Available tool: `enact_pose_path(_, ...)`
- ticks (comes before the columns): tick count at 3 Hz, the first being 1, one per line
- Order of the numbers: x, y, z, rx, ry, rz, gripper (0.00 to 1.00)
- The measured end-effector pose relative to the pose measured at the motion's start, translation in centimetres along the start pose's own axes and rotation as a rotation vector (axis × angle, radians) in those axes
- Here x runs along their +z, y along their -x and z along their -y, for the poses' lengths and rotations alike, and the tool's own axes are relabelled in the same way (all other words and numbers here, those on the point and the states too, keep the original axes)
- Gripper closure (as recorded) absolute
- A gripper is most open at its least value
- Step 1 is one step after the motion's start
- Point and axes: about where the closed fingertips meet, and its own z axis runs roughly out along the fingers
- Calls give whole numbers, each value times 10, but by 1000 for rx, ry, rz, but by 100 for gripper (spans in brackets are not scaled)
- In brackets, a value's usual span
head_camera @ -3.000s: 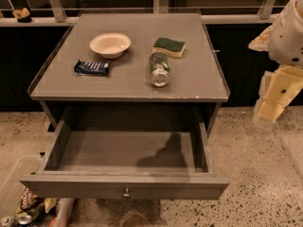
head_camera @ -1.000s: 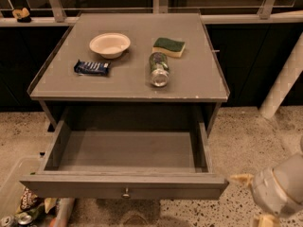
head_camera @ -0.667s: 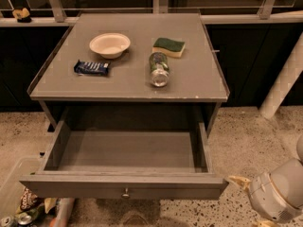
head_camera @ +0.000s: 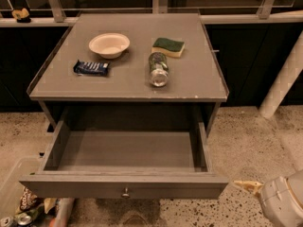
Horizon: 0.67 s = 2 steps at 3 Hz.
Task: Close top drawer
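The top drawer (head_camera: 128,152) of the grey cabinet stands pulled fully out, its plain box interior empty. Its flat front panel faces me at the bottom, with a small round metal knob (head_camera: 126,192) at its centre. My gripper (head_camera: 248,187) is at the bottom right, low near the floor, just right of the drawer front's right end. Only a pale fingertip and the rounded white wrist (head_camera: 284,201) show. It does not touch the drawer.
On the cabinet top (head_camera: 199,74) lie a white bowl (head_camera: 109,45), a blue snack packet (head_camera: 91,68), a metal drink can on its side and a green-yellow sponge (head_camera: 168,47). A bin with wrappers and cans (head_camera: 23,212) sits at the bottom left. A white post (head_camera: 284,82) stands at right.
My arm dropped from the upper right, beside the cabinet top, to the floor level at the bottom right, then edged slightly right, away from the drawer front. The drawer has not moved.
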Motion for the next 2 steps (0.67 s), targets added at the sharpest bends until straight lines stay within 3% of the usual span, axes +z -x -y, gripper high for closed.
enact_pose_path(1, 11, -2, -16, -14, 40, 46, 0)
enact_pose_path(2, 12, -3, -16, -16, 44, 49, 0)
